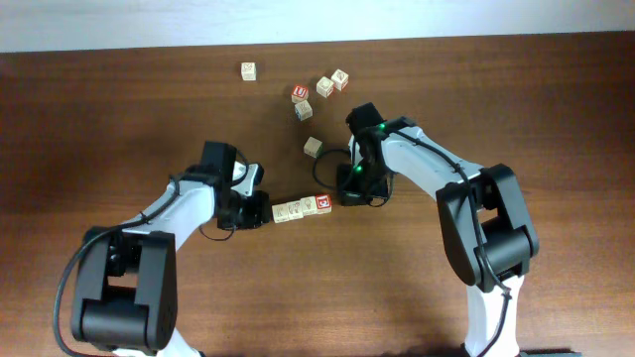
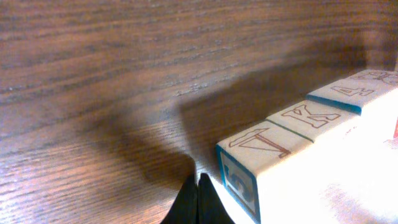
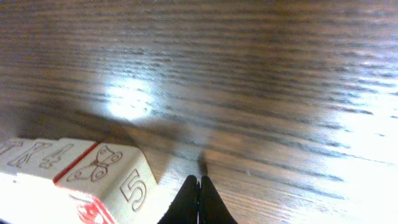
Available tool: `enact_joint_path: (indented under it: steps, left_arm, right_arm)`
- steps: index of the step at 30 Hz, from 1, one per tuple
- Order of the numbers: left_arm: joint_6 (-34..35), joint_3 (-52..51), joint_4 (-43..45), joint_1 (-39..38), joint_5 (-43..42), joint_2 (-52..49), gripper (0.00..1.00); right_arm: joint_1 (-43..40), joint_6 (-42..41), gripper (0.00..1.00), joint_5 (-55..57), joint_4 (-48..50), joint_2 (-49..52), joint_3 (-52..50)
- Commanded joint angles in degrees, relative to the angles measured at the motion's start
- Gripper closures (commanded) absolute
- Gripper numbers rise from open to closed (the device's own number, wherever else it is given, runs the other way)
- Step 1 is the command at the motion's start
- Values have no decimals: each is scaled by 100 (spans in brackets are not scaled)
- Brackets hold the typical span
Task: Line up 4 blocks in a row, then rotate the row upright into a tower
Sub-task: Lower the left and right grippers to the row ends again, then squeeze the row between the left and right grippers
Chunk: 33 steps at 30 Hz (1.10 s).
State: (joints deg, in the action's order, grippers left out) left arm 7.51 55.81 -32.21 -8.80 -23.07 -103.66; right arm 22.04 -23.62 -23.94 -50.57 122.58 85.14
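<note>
A short row of several pale-wood letter blocks (image 1: 301, 208) lies end to end between my two grippers. My left gripper (image 1: 265, 211) is shut and empty, with its tip at the row's left end. In the left wrist view the shut tips (image 2: 198, 186) sit just left of the nearest block (image 2: 261, 162), which has a blue-framed side face. My right gripper (image 1: 342, 197) is shut and empty, just right of the red-faced end block (image 1: 322, 204). In the right wrist view its tips (image 3: 199, 186) rest on the table beside the block (image 3: 115, 174) with a butterfly and a "5".
More loose cubes lie behind the row: one at the back left (image 1: 248, 70), a red-topped cube (image 1: 301, 93), two further right (image 1: 324, 86) (image 1: 340, 78), another (image 1: 304, 109) and one nearer the right arm (image 1: 314, 148). The brown wood table (image 1: 119, 109) ends at the back edge.
</note>
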Motion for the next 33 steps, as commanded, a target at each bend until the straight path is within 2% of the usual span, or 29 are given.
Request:
enact_joint_path:
  steps: [1,3,5,10,18,27,33]
  left_arm:
    - [-439,527,-389,35,79,-44,100]
    - [-323,573,-487,35,-136,-44,100]
    - [72,573,-516,33,-160,-44,100]
    - [199,560,-798,33,-155,-48,100]
    - [688,396,-531,28,-155,-83,100]
    - [833,271,-339,26,-227,-114,100]
    - [833,271,-118,-275,-262,-114,100]
  right_arm:
    - [-42,566,96,-640,-20,-13,-33]
    - [-44,675,96,-741,20,-13,-33]
    - [-42,688,96,-787,61,-13,-33]
    - [-42,684,96,-787,63,-13,-33]
    - [-31,684,96,-800,44,-13,-35]
    - [-31,684,96,-800,66,-13,-35]
    - [-2,686,96,-802,63,-13,-35]
